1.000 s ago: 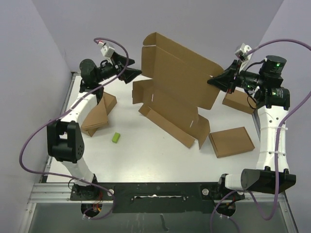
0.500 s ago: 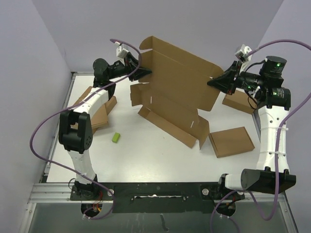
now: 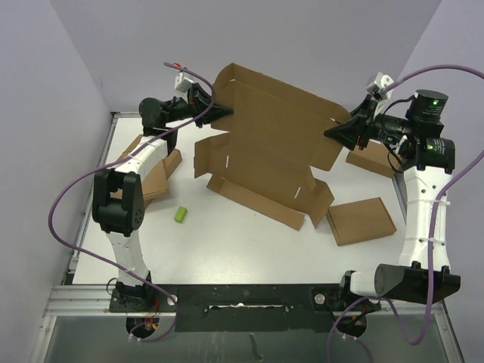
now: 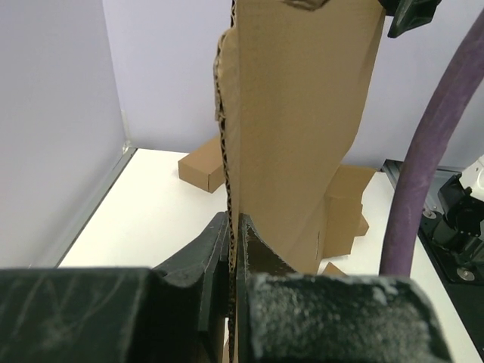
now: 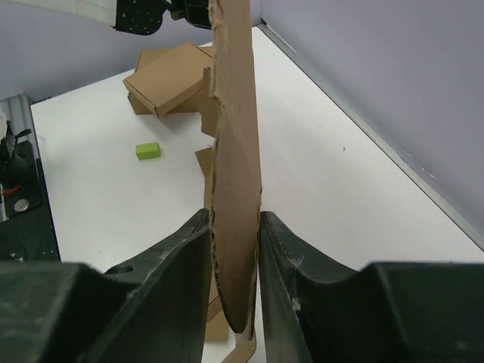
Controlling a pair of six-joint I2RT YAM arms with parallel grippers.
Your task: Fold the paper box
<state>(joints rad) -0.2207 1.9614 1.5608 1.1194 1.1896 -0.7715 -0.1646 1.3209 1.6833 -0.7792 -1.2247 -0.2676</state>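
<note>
Top external view: your plain brown die-cut cardboard paper box (image 3: pixel 272 144) sits at the middle of the white table (image 3: pixel 227 249), toward 12 o'clock. It is unfolded. Its big back panel stands up off the surface, and the lower panels and slotted flaps run down toward 5 o'clock, where they rest on the table.

Your left gripper (image 3: pixel 224 113) meets the standing panel at its 10 o'clock edge. The left wrist view shows both fingers pinched tight on the corrugated edge of the cardboard, with no gap either side, so this one is holding the paper box.

Your right gripper (image 3: pixel 333 133) is at the panel's 3 o'clock edge. In the right wrist view the cardboard edge runs up between the two fingers, which stand narrowly apart, wider than the sheet is thick. The sheet sits at an angle in that gap. You cannot tell from here whether either finger presses on it.

A small green block (image 3: pixel 181 215) lies on the table at 8 o'clock from the paper box, well apart from it. A smaller flat brown rectangular box (image 3: pixel 361 221) lies just beside the lower flaps at 4 o'clock. Another flat brown box (image 3: pixel 373 159) lies at 3 o'clock under the right arm. A third brown box (image 3: pixel 155 180) sits at 9 o'clock, partly hidden beneath the left arm.
</note>
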